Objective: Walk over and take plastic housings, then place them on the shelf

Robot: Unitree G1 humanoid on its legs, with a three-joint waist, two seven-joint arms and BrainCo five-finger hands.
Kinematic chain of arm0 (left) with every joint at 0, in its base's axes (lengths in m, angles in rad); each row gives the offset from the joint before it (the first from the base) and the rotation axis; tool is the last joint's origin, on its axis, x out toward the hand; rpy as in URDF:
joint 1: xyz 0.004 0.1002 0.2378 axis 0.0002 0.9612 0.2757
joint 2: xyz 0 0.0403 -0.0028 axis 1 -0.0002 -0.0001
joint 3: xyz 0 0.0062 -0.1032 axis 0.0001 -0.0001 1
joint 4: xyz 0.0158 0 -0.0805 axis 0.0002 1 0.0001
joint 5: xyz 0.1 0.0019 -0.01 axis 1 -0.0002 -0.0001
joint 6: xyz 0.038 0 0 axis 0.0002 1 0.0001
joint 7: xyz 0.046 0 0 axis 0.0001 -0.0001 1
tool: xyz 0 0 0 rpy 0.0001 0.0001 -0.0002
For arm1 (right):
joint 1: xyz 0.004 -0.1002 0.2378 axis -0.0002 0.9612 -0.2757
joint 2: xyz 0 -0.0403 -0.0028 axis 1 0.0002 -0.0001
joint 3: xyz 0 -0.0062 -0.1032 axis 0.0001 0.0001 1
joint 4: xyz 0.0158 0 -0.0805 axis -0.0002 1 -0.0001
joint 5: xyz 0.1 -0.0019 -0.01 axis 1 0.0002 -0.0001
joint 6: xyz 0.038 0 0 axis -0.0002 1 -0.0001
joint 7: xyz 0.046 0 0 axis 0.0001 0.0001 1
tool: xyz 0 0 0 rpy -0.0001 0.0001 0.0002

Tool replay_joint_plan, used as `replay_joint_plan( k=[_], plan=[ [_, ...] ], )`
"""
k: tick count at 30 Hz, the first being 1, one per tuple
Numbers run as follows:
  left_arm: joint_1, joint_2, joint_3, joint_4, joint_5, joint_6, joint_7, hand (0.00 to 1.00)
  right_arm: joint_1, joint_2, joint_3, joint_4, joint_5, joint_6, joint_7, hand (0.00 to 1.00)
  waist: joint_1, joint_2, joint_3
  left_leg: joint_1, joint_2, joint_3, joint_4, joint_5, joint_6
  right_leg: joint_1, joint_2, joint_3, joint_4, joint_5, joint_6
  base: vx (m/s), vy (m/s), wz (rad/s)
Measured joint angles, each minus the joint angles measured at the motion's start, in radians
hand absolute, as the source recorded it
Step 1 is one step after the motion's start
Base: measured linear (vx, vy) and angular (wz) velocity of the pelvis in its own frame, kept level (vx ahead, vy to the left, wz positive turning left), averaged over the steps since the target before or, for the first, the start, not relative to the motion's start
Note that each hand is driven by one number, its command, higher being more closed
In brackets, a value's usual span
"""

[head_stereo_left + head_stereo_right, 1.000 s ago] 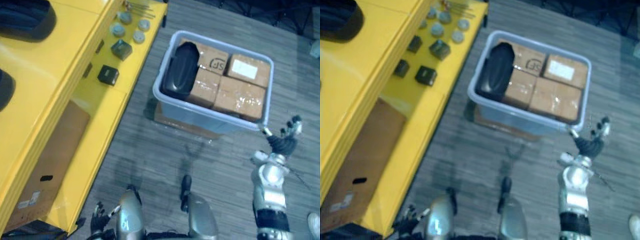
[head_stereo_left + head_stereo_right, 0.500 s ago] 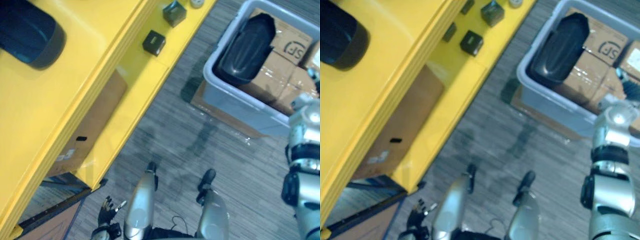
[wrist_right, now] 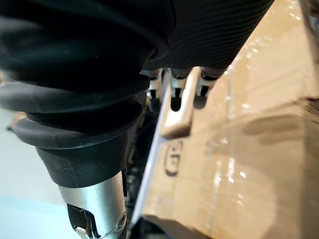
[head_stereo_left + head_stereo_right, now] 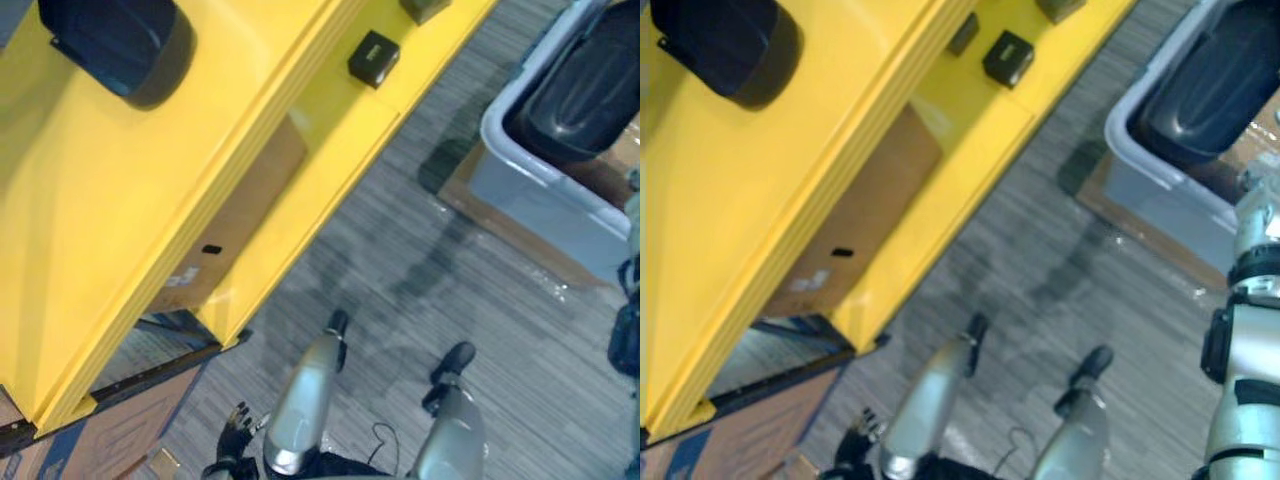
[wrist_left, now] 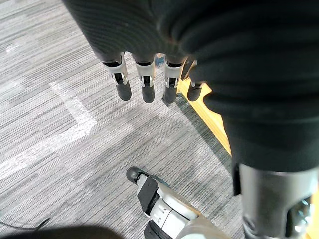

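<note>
A black plastic housing (image 4: pixel 588 88) lies in the grey bin (image 4: pixel 520 160) at the right, beside taped cardboard boxes (image 3: pixel 239 164). Another black housing (image 4: pixel 115 45) rests on the top of the yellow shelf (image 4: pixel 150 220). My right hand (image 3: pixel 175 97) hangs over the boxes by the bin's rim, its fingers straight and holding nothing. My left hand (image 5: pixel 144 84) hangs low at my side over the carpet, fingers straight and empty, and shows small in the left eye view as the left hand (image 4: pixel 236 444).
Small black boxes (image 4: pixel 373 58) sit on the shelf's lower level. A large cardboard box (image 4: pixel 235 235) stands under the shelf, and flat cardboard (image 4: pixel 520 235) lies under the bin. Grey carpet (image 4: pixel 400 260) runs between shelf and bin.
The camera has swung, so the shelf now takes up more of the view and the bin sits at the right edge. My right arm has come up over the bin.
</note>
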Motion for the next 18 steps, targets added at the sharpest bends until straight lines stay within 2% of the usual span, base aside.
replay_joint_plan(
  k=[3,7,8,11,18],
  plan=[
    [-0.009,0.0,-0.011,0.002,-0.016,-0.002,-0.007,0.0,-0.011,-0.013,0.026,0.028,-0.001,0.018,0.001,0.0,0.025,0.009,-0.006,-0.006,-0.001,-0.005,-0.001,0.003,-0.001,-0.003,-0.002,-0.009,-0.001,0.0,0.0,-0.03,0.018,0.06],
    [-0.016,-0.014,-0.04,0.021,-0.043,-0.005,-0.025,0.0,-0.049,-0.034,0.074,0.053,-0.003,0.026,0.0,0.0,0.042,0.047,-0.032,-0.021,-0.018,-0.01,0.001,0.007,0.005,-0.008,-0.017,-0.017,-0.002,0.002,0.003,-0.03,0.039,0.09],
    [-0.024,-0.017,-0.04,0.041,-0.045,-0.005,-0.031,0.0,-0.052,-0.039,0.089,0.055,-0.004,0.028,0.0,0.0,0.057,0.056,-0.038,-0.024,-0.021,-0.01,0.0,0.007,0.005,-0.013,-0.021,-0.017,-0.001,0.002,0.003,-0.03,0.039,0.03],
    [-0.026,-0.024,-0.045,0.043,-0.047,-0.005,-0.035,0.0,-0.058,-0.05,0.109,0.057,-0.004,0.051,-0.005,0.0,0.066,0.067,-0.045,-0.041,-0.024,-0.02,0.004,0.007,0.005,-0.016,-0.022,-0.031,-0.004,0.002,0.003,-0.01,0.02,0.09],
    [-0.047,-0.026,-0.073,0.074,-0.085,-0.021,-0.051,0.0,-0.071,-0.066,0.118,0.1,-0.002,0.099,-0.093,0.0,0.097,0.074,-0.051,-0.059,-0.028,-0.034,0.013,0.007,0.005,-0.02,-0.021,-0.047,-0.012,0.003,0.004,0.0,0.004,0.04]
  ],
)
